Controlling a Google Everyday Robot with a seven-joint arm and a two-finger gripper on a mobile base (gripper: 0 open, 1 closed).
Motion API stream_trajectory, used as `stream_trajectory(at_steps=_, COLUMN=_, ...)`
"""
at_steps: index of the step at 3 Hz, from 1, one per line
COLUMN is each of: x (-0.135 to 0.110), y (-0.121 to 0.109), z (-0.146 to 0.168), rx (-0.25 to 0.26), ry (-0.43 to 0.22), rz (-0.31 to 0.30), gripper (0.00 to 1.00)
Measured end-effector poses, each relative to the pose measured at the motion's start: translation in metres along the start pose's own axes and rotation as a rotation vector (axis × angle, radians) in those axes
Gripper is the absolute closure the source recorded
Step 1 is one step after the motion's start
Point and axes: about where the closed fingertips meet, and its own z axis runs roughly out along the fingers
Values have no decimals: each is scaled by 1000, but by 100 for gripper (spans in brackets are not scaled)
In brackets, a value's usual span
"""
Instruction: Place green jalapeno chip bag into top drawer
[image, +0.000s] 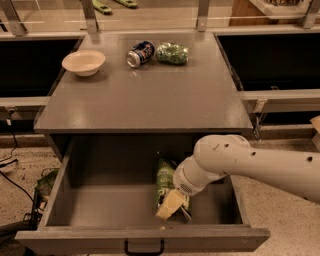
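Green jalapeno chip bag (164, 181), the flat light-green crinkly one with the white lettering, is already down inside the wide grey box drawer (75, 240), right of the middle. It looks propped up on end and tilted rather than lying flat on the drawer floor. The robot's gripper (172, 206) is right at the bag's near end, low in the drawer and just behind the front panel with its small black handle (144, 248). The gripper is open and has let go of the bag, though the two overlap there. The chunky white arm (250, 162) reaches in from the right over the drawer's edge.

So progress-wise, the main part looks done: bag is in the drawer, not on the table. What's left, going by this, is pulling the arm up and out without dragging the bag along. The drawer is pulled fully open.

Further back, the grey tabletop (145, 100) holds only distractors along its far edge: a cream round bowl (83, 62) on the left, a dark-blue soda can (140, 53) on its side near the middle, and a shiny dark-green wadded packet (172, 53) just right of the can. None of those need touching.
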Motion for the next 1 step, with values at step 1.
stream_trajectory(at_steps=1, x=0, y=0, z=0, rx=0, ry=0, rz=0, gripper=0)
